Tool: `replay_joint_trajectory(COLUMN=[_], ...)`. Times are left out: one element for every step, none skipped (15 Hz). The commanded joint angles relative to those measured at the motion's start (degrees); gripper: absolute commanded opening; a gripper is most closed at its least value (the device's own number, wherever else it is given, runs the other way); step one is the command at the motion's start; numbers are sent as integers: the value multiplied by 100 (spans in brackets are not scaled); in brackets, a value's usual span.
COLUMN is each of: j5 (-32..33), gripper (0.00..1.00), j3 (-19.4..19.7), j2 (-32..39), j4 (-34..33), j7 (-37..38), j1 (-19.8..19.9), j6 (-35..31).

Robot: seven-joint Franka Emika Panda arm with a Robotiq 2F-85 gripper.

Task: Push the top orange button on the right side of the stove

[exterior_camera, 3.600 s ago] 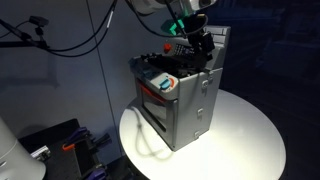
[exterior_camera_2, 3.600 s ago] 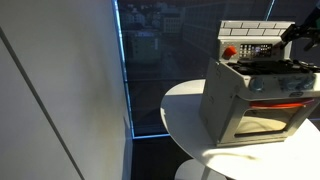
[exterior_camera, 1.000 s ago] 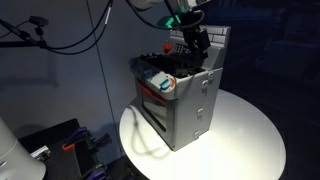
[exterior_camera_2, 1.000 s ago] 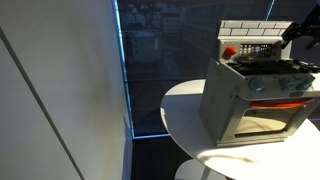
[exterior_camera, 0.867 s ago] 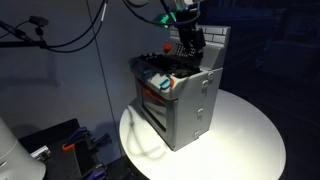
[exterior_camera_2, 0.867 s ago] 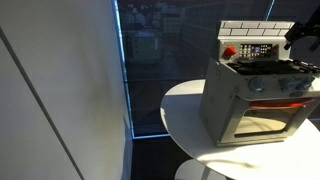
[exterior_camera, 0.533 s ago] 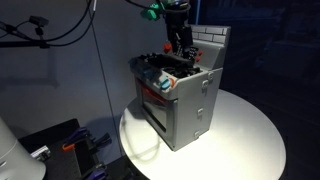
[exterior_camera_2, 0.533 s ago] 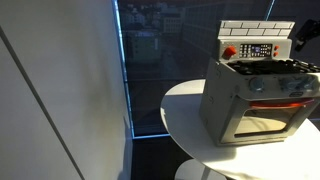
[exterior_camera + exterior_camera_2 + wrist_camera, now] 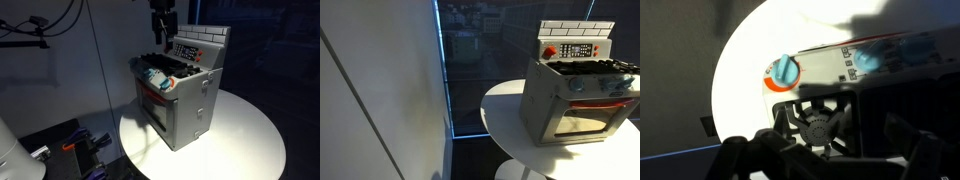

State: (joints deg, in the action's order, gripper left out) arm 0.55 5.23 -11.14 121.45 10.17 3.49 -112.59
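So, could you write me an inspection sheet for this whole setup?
Surface: round white table.
Job's things: toy stove stands on the table, with a red knob on its back panel; orange buttons are too small to tell.
Clutter: nothing seen on the table.
Claw: the claw hangs above the stove's back edge; open or shut is unclear.
Cables: dark cables loop overhead.
Surroundings: white wall panel, dark window.

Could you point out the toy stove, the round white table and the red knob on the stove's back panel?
Stove [image 9: 196,108]: exterior view, on its grey side wall.
Table [image 9: 250,130]: exterior view, on the bare top beside the stove.
Red knob [image 9: 549,52]: exterior view, on its centre.
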Motion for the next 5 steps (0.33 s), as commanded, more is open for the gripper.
replay_joint_trajectory(j5=[-5,-14,-14,-14,-14], gripper=[100,100,100,100,100], j3=[-34,-58,-57,-56,-56], j2=[-187,-84,-106,-115,-115], j4=[-10,-9,-9,-9,-9], j7=[-80,-13,-13,-13,-13], j1=[81,69,73,77,80], j6=[344,161,215,236,241])
